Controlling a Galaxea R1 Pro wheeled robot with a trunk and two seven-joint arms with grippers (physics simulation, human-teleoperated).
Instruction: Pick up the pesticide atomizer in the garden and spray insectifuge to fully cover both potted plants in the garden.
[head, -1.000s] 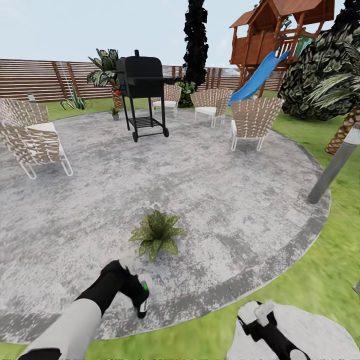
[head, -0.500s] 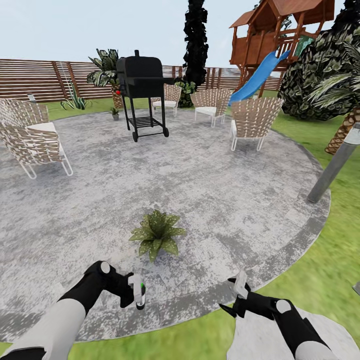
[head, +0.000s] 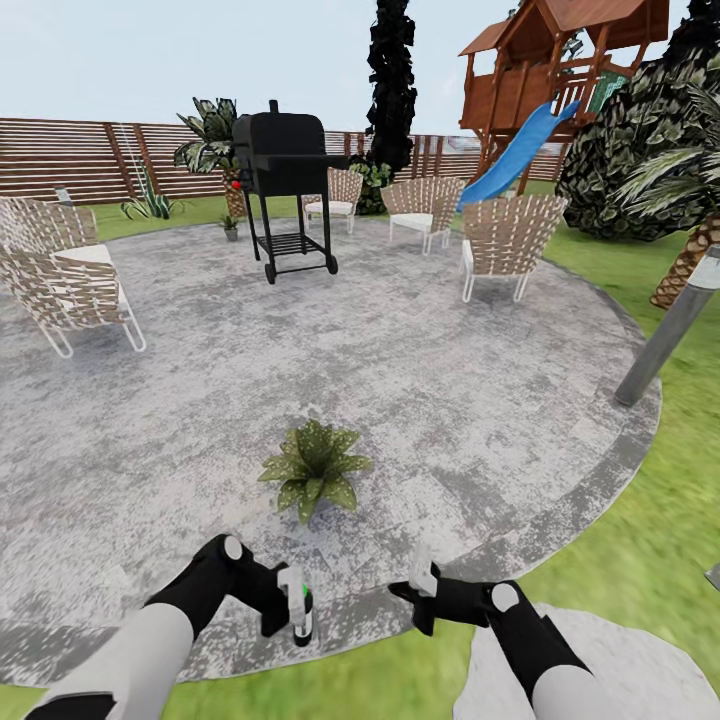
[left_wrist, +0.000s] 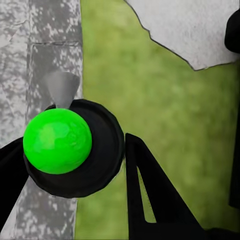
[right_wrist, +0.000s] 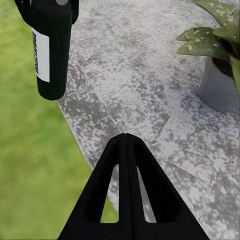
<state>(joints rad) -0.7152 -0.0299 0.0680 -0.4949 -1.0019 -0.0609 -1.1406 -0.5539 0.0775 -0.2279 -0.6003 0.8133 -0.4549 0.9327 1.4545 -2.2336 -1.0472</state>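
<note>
One round grey mottled stone patio carries a speckled green leafy plant and a second potted plant by the grill, unsprayed as far as I can judge. My left claw grips the slim dark green atomizer bottle; my right claw is closed, empty.

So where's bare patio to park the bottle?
Bare stone lies between the near plant and grill, and left of the plant toward the chairs. The tight spot is the patio rim, where the left gripper holds the bottle facing the right gripper.
</note>
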